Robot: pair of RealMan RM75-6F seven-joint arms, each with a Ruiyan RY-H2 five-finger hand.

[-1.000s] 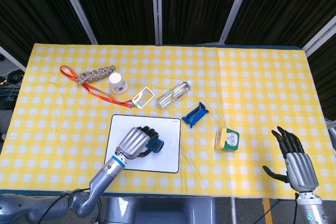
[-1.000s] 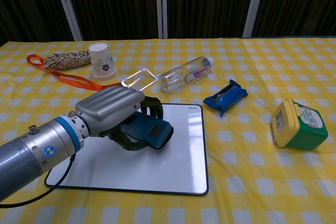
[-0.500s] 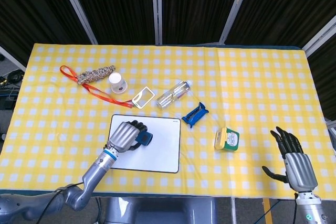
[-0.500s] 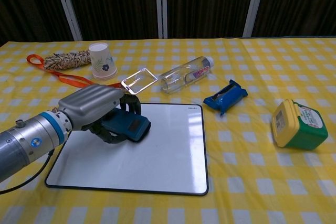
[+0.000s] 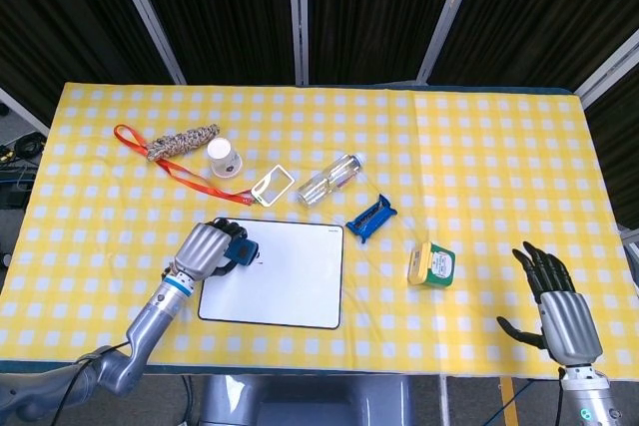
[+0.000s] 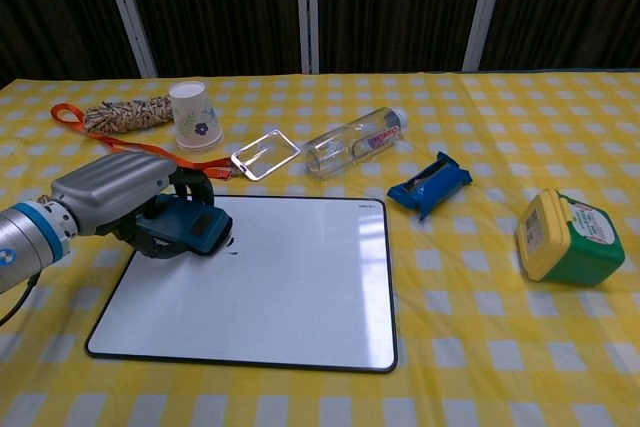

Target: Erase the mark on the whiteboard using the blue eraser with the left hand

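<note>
While most of the whiteboard (image 6: 290,287) reads clean white in both views, a small dark mark (image 6: 231,244) shows on it just right of the blue eraser (image 6: 190,227), near the board's far left corner, so I judge the erasing not finished. The left hand (image 6: 125,197) grips the eraser with its fingers curled around it, and the eraser sits at the far left edge of the board, apparently pressed or resting on its surface, though contact cannot be confirmed. In the head view the same hand (image 5: 208,249) overlaps the board's far left corner with the eraser (image 5: 240,249) poking out to the right of the fingers.

What seems left is a short pass to the right over that speck, then a check that nothing else is on the board; any fainter smudges are too small to tell here.

The right hand (image 5: 559,311) stays out of it at the near right of the table (image 5: 479,147), fingers spread and holding nothing. A green and yellow container (image 6: 565,237) and a blue packet (image 6: 430,184) lie to the right of the board, well apart from the eraser, and a clear bottle (image 6: 355,142) lies beyond its far edge
</note>
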